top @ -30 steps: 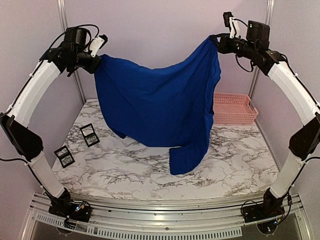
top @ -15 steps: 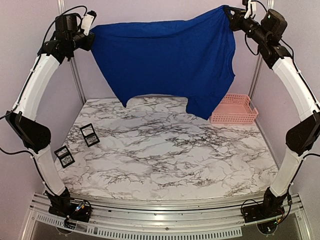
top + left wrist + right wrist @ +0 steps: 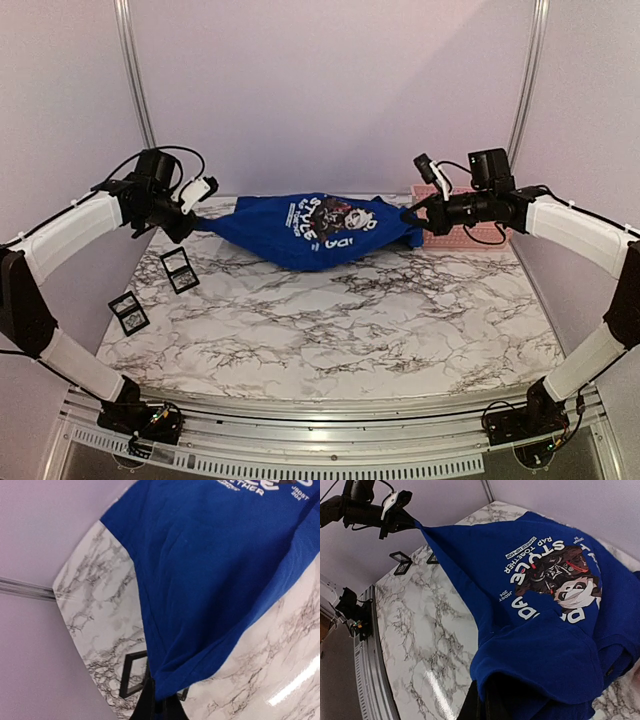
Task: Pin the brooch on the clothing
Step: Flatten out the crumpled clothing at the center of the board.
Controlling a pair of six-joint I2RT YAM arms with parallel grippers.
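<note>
Worktop [image 3: 330, 320]: white marble pattern, purple walls behind and at the sides.

Shirt [image 3: 300, 240]: royal blue, strung out sideways between the two arms, low over the far half of the worktop. Print [image 3: 330, 218] faces up: white lettering around a dark panda picture, and it reads sideways from the top camera. The fabric sags in the middle. I can't tell whether the belly touches the worktop or hangs just above it. The right end is bunched into thick folds and the left end tapers to a narrow point.

Arms: both reach inward from the sides at about the same height, with the shirt between them.

Basket [image 3: 478, 237]: pink, at the far right of the worktop, partly behind the right arm and just beside the shirt's right end.

Two black square frames on the left of the worktop, one nearer the shirt [image 3: 180, 268] and one nearer the front edge [image 3: 128, 311]. Both are clear of the fabric.

Left end effector [image 3: 203, 222]: fully closed, pinching the pointed left tip of the shirt. The wrist view shows fabric running straight out of the fingers.

Right end effector [image 3: 412, 218]: fully closed on the bunched right edge of the shirt, with folds wrapped over the fingertips in the wrist view.
</note>
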